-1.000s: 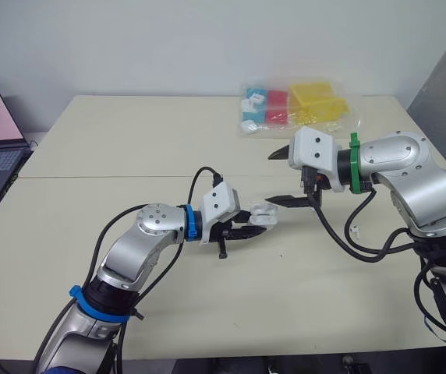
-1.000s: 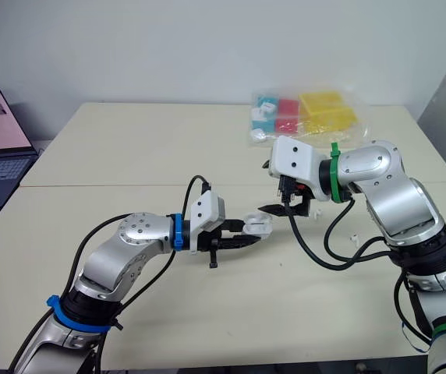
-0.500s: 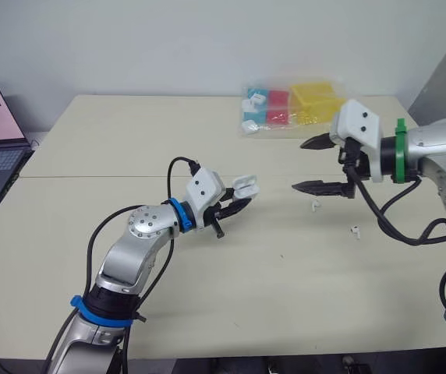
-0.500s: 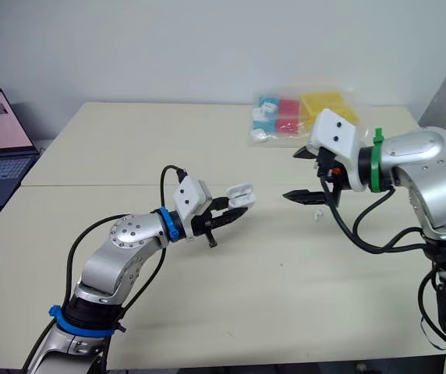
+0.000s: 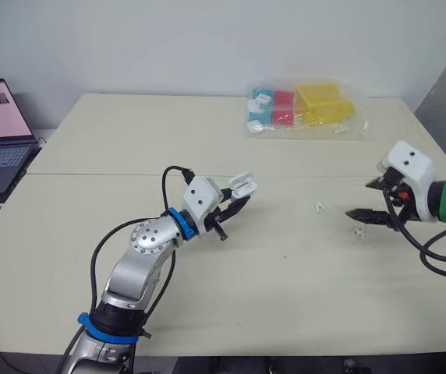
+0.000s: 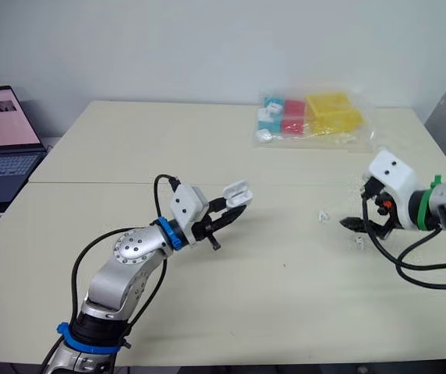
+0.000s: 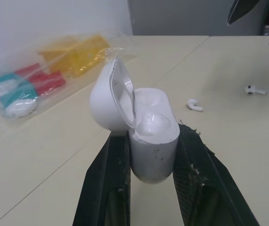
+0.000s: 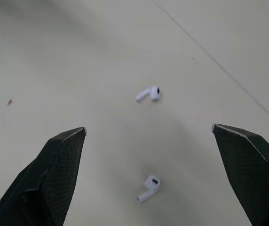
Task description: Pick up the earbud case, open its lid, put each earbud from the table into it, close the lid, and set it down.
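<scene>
Two arms have parted over the desk (image 5: 129,148) in the last second. The right one, which was at the case beside the left, has swung out to the desk's right side, and the left has moved only a little. The bag of coloured blocks (image 5: 301,109) lies at the far edge, out of play.

Your left jaws are clenched on the earbud case (image 5: 241,187), held clear of the desk with its lid (image 7: 108,96) tipped up. I judge the opening step done and the first pickup next.

Your right jaws are spread wide and empty, hovering over the second earbud (image 5: 361,233). The first earbud (image 5: 320,206) lies near it, towards the case.

The left wrist view gives you the two wells (image 7: 153,117), both bare, which the head views are too distant to settle. The right wrist view frames both earbuds between the open fingers, lying apart from each other.
</scene>
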`<action>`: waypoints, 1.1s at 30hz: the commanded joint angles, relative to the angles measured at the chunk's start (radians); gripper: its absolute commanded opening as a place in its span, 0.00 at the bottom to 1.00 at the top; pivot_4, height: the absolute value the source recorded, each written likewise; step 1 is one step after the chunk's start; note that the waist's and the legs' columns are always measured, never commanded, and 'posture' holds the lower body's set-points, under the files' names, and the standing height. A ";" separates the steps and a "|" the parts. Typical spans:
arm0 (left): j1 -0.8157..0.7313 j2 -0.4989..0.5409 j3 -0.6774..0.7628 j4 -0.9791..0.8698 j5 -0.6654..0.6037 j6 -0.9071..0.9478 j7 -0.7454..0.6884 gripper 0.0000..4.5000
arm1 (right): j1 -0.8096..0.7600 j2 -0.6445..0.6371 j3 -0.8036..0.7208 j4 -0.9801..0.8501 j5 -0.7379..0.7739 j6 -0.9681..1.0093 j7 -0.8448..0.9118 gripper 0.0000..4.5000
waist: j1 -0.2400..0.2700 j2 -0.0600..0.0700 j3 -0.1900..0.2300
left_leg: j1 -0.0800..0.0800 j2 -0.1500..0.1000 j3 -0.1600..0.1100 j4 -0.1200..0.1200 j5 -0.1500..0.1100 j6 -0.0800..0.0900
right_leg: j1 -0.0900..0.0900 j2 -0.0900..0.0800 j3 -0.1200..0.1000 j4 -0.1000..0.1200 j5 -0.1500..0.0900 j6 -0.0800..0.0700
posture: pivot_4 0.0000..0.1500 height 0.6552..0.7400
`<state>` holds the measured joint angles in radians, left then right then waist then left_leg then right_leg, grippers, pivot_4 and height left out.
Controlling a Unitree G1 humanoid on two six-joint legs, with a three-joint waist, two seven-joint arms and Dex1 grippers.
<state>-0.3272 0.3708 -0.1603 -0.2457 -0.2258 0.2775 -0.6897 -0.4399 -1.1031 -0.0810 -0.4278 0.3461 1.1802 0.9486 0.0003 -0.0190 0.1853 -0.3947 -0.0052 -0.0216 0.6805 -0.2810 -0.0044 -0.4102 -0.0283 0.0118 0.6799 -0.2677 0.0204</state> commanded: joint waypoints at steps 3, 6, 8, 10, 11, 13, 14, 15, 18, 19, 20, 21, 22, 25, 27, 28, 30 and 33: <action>-0.024 0.001 -0.036 -0.028 -0.026 -0.009 -0.065 0.18 | 0.031 0.060 -0.041 0.005 -0.018 0.065 -0.146 1.00 | -0.001 0.000 0.000 | 0.001 0.000 0.001 0.000 0.000 0.000 | 0.001 0.001 0.001 0.000 0.000 0.000 | 1.00 1.00; -0.025 0.002 -0.047 -0.025 -0.029 -0.007 -0.087 0.18 | 0.037 0.121 -0.045 0.044 -0.041 0.081 -0.232 1.00 | -0.002 0.000 0.000 | 0.002 0.000 0.001 0.000 0.001 0.001 | 0.001 0.001 0.002 0.000 0.000 0.000 | 1.00 1.00; -0.026 0.001 -0.053 -0.028 -0.029 -0.003 -0.096 0.18 | 0.039 0.162 -0.054 0.064 -0.040 0.102 -0.273 1.00 | -0.002 0.000 0.000 | 0.002 0.000 0.001 0.000 0.001 0.001 | 0.001 0.002 0.002 0.000 0.000 0.000 | 1.00 1.00; -0.027 0.002 -0.059 -0.032 -0.029 0.003 -0.104 0.18 | 0.052 0.190 -0.059 0.074 -0.039 0.112 -0.303 1.00 | -0.002 0.000 0.000 | 0.002 0.000 0.001 0.000 0.001 0.001 | 0.001 0.002 0.002 0.000 0.000 0.000 | 1.00 1.00; -0.026 0.004 -0.061 -0.035 -0.031 0.007 -0.110 0.18 | 0.062 0.204 -0.063 0.076 -0.039 0.117 -0.317 1.00 | -0.001 0.000 0.000 | 0.002 0.000 0.001 0.000 0.001 0.001 | 0.001 0.002 0.002 0.000 0.000 0.000 | 1.00 1.00; -0.027 0.005 -0.064 -0.041 -0.031 0.013 -0.115 0.18 | 0.081 0.221 -0.073 0.074 -0.031 0.132 -0.333 1.00 | -0.001 0.000 0.000 | 0.001 0.000 0.001 0.000 0.001 0.001 | 0.001 0.002 0.002 0.000 0.000 0.000 | 1.00 1.00; -0.027 0.004 -0.064 -0.042 -0.031 0.015 -0.117 0.18 | 0.090 0.230 -0.079 0.071 -0.026 0.139 -0.338 1.00 | -0.001 0.000 0.000 | 0.001 0.000 0.001 0.000 0.001 0.001 | 0.001 0.002 0.002 0.000 0.000 0.000 | 1.00 1.00; -0.028 0.004 -0.063 -0.043 -0.031 0.016 -0.117 0.18 | 0.098 0.237 -0.082 0.067 -0.021 0.141 -0.342 1.00 | -0.001 0.000 0.000 | 0.001 0.000 0.001 0.000 0.001 0.001 | 0.001 0.002 0.002 0.000 0.000 0.000 | 1.00 1.00; -0.032 0.004 -0.064 -0.038 -0.031 0.015 -0.120 0.18 | 0.129 0.264 -0.074 0.069 -0.027 0.109 -0.363 1.00 | -0.002 0.000 0.000 | 0.001 0.000 0.001 0.000 0.001 0.001 | 0.001 0.002 0.002 0.000 0.000 0.000 | 1.00 1.00; -0.033 0.003 -0.065 -0.035 -0.030 0.015 -0.120 0.18 | 0.137 0.276 -0.073 0.077 -0.032 0.095 -0.374 1.00 | -0.002 0.000 0.000 | 0.002 0.000 0.001 0.000 0.001 0.001 | 0.001 0.002 0.002 0.000 0.000 0.000 | 1.00 1.00; -0.035 0.002 -0.065 -0.034 -0.030 0.014 -0.121 0.18 | 0.141 0.286 -0.072 0.085 -0.036 0.085 -0.383 1.00 | -0.002 0.000 0.000 | 0.002 0.000 0.001 0.000 0.001 0.001 | 0.001 0.002 0.002 0.000 0.000 0.000 | 1.00 1.00; -0.036 0.002 -0.066 -0.033 -0.030 0.014 -0.122 0.18 | 0.143 0.295 -0.075 0.090 -0.037 0.079 -0.391 1.00 | -0.002 0.000 0.000 | 0.002 0.000 0.001 0.000 0.001 0.001 | 0.001 0.003 0.002 0.000 0.000 0.000 | 1.00 1.00; -0.037 0.002 -0.066 -0.032 -0.031 0.014 -0.122 0.18 | 0.143 0.308 -0.083 0.096 -0.035 0.080 -0.400 1.00 | -0.003 0.000 0.000 | 0.002 0.000 0.001 0.000 0.001 0.001 | 0.001 0.004 0.002 0.000 0.000 0.000 | 1.00 1.00; -0.038 0.002 -0.065 -0.029 -0.031 0.014 -0.124 0.18 | 0.147 0.332 -0.088 0.120 -0.038 0.058 -0.419 1.00 | -0.003 0.000 0.000 | 0.002 0.000 0.001 0.000 0.001 0.001 | 0.001 0.005 0.003 0.000 0.000 0.000 | 1.00 1.00; -0.039 0.002 -0.065 -0.027 -0.030 0.014 -0.125 0.18 | 0.148 0.343 -0.083 0.147 -0.048 0.030 -0.434 1.00 | -0.003 0.000 0.000 | 0.002 0.000 0.001 0.000 0.001 0.001 | 0.001 0.005 0.003 0.000 0.000 0.000 | 1.00 1.00; -0.039 0.002 -0.064 -0.027 -0.029 0.014 -0.126 0.18 | 0.148 0.347 -0.083 0.156 -0.051 0.020 -0.440 1.00 | -0.003 0.000 0.000 | 0.002 0.000 0.001 0.000 0.001 0.001 | 0.001 0.005 0.003 0.000 0.000 0.000 | 1.00 1.00; -0.039 0.001 -0.063 -0.026 -0.028 0.014 -0.126 0.18 | 0.147 0.352 -0.077 0.169 -0.048 0.012 -0.443 1.00 | -0.003 0.000 0.000 | 0.002 0.000 0.001 0.000 0.001 0.001 | 0.001 0.005 0.003 0.000 0.000 0.000 | 1.00 1.00; -0.039 0.003 -0.061 -0.025 -0.026 0.014 -0.125 0.18 | 0.147 0.356 -0.071 0.179 -0.043 0.021 -0.442 1.00 | -0.003 0.000 0.000 | 0.002 0.000 0.001 0.000 0.001 0.001 | 0.001 0.005 0.003 0.000 0.000 0.000 | 1.00 1.00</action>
<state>-0.3549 0.3741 -0.2289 -0.2446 -0.2416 0.2996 -0.8166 -0.2917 -0.7472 -0.1365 -0.2468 0.2987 1.2055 0.5166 -0.0026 -0.0189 0.1852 -0.3923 -0.0050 -0.0203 0.6803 -0.2802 -0.0032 -0.4087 -0.0236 0.0144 0.6800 -0.2677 0.0208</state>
